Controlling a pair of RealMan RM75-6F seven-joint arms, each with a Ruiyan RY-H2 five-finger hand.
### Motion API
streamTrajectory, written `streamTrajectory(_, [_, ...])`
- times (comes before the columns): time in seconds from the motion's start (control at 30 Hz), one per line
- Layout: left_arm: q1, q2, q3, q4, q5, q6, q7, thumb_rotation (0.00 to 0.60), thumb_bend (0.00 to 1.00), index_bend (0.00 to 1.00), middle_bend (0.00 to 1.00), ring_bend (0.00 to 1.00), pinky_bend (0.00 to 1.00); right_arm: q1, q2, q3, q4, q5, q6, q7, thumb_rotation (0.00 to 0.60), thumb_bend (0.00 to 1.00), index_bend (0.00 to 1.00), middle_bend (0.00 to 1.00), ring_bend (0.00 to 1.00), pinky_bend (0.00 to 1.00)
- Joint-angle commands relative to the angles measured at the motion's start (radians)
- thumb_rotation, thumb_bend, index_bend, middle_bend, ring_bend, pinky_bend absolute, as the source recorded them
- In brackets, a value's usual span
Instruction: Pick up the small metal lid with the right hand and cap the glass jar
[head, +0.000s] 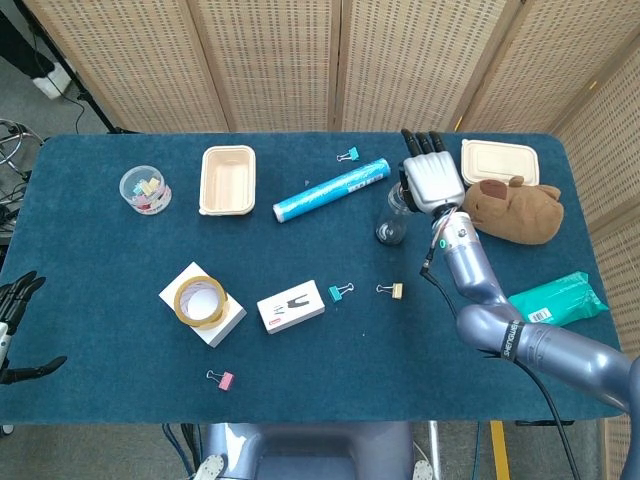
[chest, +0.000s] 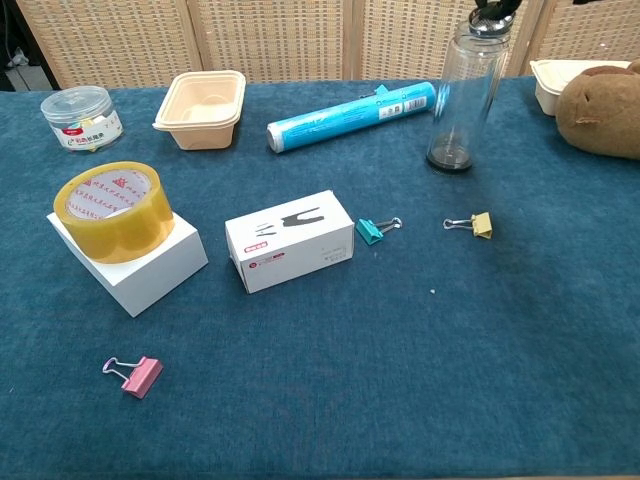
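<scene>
The tall glass jar (chest: 463, 98) stands upright at the back right of the blue table (head: 300, 250); in the head view only the lower part of the glass jar (head: 390, 222) shows. My right hand (head: 432, 178) hovers over its mouth, back of the hand up, fingers pointing away. At the jar's top sits the small metal lid (chest: 487, 24), with dark fingertips (chest: 497, 6) of that hand gripping it from above. My left hand (head: 14, 330) hangs off the table's front left edge, fingers apart, holding nothing.
A brown plush toy (head: 520, 208) and a cream lidded box (head: 499, 160) lie just right of the jar. A blue roll (chest: 350, 115) lies to its left. Binder clips (chest: 470, 224), a white box (chest: 290, 240) and tape (chest: 112, 210) lie nearer, a beige tray (chest: 202, 108) at the back left.
</scene>
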Motion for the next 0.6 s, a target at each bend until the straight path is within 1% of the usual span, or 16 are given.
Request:
streamTrajectory(0.03, [0.001,0.000,0.000,0.001,0.000,0.002,-0.001,0.600,0.00,0.00,0.00,0.00,0.00,0.001,0.001,-0.001,-0.006,0.004,0.002,0.003,0.600,0.67,0.64,0.00,0.00,0.00])
streamTrajectory(0.47, [0.002,0.003,0.001,0.003,0.005,0.007,-0.009,0.600,0.00,0.00,0.00,0.00,0.00,0.015,0.010,-0.002,-0.022,0.033,0.005,0.006,0.600,0.67,0.64,0.00,0.00,0.00])
streamTrajectory(0.57, [0.003,0.004,0.002,0.002,0.006,0.008,-0.011,0.600,0.00,0.00,0.00,0.00,0.00,0.017,0.010,-0.006,-0.024,0.036,0.004,0.008,0.600,0.67,0.59,0.00,0.00,0.00])
streamTrajectory(0.6, [0.003,0.004,0.002,0.003,0.006,0.008,-0.011,0.600,0.00,0.00,0.00,0.00,0.00,0.017,0.010,-0.006,-0.026,0.035,0.004,0.010,0.600,0.67,0.57,0.00,0.00,0.00])
